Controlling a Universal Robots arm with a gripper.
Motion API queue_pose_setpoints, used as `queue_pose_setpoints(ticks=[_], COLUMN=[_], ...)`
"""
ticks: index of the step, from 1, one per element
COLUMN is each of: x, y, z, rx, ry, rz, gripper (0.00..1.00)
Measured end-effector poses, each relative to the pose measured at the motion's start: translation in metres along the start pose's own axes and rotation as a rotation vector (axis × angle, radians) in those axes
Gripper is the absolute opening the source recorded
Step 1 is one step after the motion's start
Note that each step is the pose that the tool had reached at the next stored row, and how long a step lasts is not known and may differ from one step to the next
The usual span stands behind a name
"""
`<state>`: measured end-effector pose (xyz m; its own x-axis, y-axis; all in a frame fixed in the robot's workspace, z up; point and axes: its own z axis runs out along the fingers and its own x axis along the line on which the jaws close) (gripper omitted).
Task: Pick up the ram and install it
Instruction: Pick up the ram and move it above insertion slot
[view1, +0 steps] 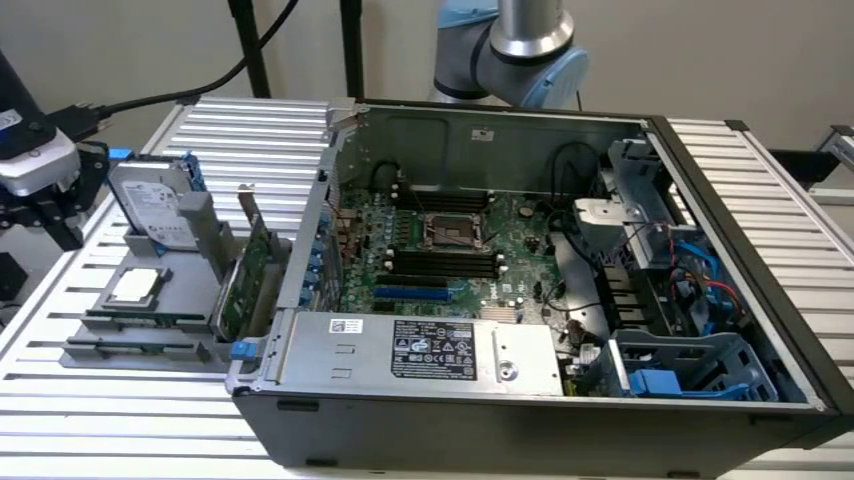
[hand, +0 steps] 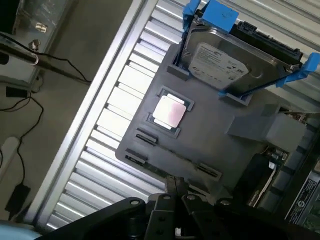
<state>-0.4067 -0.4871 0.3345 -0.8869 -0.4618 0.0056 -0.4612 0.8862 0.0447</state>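
The gripper (view1: 56, 225) hangs pointing down over the grey holder (hand: 215, 142); it is closed. The ram (hand: 156, 168) lies in a holder slot just beneath the gripper's tip. Beyond it stands the hard drive (hand: 220, 62), whose label is too small to read.

The ram (hand: 155, 167) is seen edge-on in a slot of the grey tray (hand: 210, 135), so its chips cannot be made out, and one stretch of it is covered by the gripper (hand: 175, 192). The arm (view1: 514, 40) is cut off by the exterior view's upper edge. The print on the hard drive (hand: 220, 62) and on the power supply label (view1: 434, 350) is too small to be read.
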Motion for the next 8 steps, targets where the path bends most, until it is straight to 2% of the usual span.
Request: queue_pose_setpoints(ticks=[8], x=[0.0], y=[-0.0002], z=[0.0034], rx=[0.0018], ry=[0.0049], rz=[-0.145], gripper=[0.0])
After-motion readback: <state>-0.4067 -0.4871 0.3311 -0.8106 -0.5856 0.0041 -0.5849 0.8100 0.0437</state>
